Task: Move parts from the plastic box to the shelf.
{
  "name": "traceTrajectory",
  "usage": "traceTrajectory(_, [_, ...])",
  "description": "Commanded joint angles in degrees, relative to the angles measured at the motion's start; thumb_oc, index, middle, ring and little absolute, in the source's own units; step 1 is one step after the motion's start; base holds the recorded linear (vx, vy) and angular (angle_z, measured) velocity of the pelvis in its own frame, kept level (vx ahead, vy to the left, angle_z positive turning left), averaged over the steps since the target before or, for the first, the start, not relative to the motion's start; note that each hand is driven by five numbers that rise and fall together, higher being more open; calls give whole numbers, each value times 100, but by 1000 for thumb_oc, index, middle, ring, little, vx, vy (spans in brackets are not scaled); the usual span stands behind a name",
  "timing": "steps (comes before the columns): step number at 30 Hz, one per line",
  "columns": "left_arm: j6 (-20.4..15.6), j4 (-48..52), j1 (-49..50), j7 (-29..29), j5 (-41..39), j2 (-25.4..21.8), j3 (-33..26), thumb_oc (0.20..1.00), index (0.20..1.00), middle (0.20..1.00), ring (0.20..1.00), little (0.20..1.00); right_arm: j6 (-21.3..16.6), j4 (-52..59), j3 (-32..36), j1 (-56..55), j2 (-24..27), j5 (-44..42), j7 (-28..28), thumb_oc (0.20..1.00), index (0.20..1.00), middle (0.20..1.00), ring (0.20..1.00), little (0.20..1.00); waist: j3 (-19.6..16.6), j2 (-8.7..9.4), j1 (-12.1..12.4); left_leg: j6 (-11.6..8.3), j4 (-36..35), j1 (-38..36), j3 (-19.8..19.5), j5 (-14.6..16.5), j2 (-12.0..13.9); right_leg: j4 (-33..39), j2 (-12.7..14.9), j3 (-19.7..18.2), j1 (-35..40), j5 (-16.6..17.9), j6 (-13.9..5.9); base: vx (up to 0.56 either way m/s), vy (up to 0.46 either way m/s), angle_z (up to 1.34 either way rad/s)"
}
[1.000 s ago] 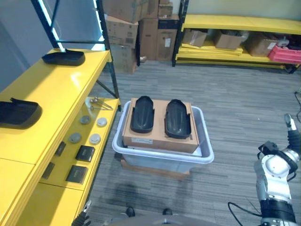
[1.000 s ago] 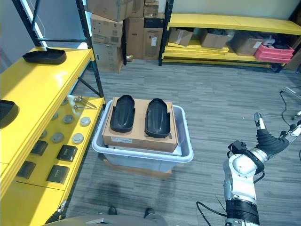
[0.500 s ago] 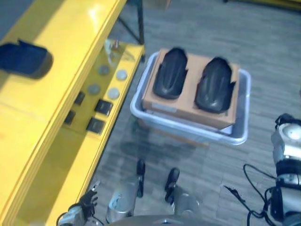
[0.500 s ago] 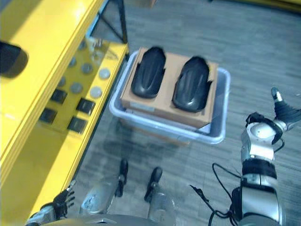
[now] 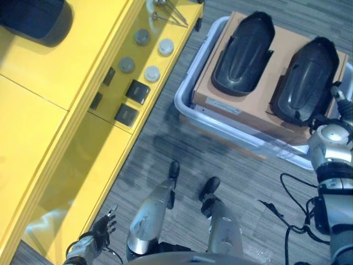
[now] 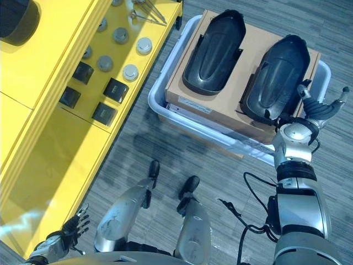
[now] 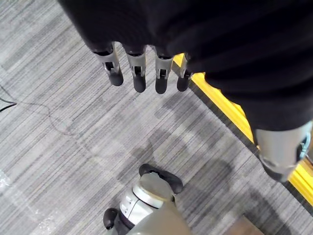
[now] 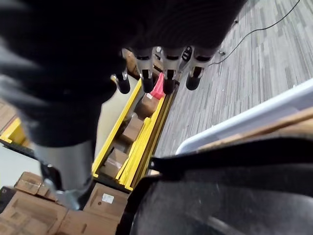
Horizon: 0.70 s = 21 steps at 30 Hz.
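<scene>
Reaching over the plastic box (image 6: 165, 88), the right hand (image 6: 315, 108) hangs with fingers apart beside a black part (image 6: 276, 77), ready to grab it; left hand (image 6: 74, 226) hangs loose

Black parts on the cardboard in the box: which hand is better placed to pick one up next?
Right. The right hand is open beside the nearer black part, while the left hand hangs open low by the yellow shelf.

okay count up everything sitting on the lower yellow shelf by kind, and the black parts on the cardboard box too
Round grey discs: 7
Black square blocks: 4
Metal tools: at least 2
Black molded parts on the cardboard box: 2
Total: at least 15
</scene>
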<state>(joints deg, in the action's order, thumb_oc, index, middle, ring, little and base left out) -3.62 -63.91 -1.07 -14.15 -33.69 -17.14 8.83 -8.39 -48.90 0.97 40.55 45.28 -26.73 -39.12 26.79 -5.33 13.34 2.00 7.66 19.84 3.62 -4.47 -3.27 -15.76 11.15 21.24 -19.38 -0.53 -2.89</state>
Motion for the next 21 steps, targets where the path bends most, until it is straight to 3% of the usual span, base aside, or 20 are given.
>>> traceTrajectory(1, [-86,-158,161,-116,-212,-206,319,1000,1000,1000,1000,1000,44,-270,-406,-22,455,71,77,1000,1000,1000,1000,1000,-332,-11,31,-446,382,502,-88,161,395,433,305,-76,201,104,-510,0,0,0])
traceTrajectory(10, [-120,-47,163,-171,-376,-240,408,1000,1000,1000,1000,1000,272,-678,-630,114,440,-10,99,1000,1000,1000,1000,1000,-141,-71,73,-477,405,589,-102,269,349,285,340,-171,26,-11,-590,10,0,3])
traceTrajectory(21, [-71,116,165,-221,-473,-259,413,1000,1000,1000,1000,1000,288,-786,-468,-201,328,-359,325,1000,1000,1000,1000,1000,-6,-76,27,-464,489,670,-72,300,336,169,363,-236,-131,-4,-612,0,0,0])
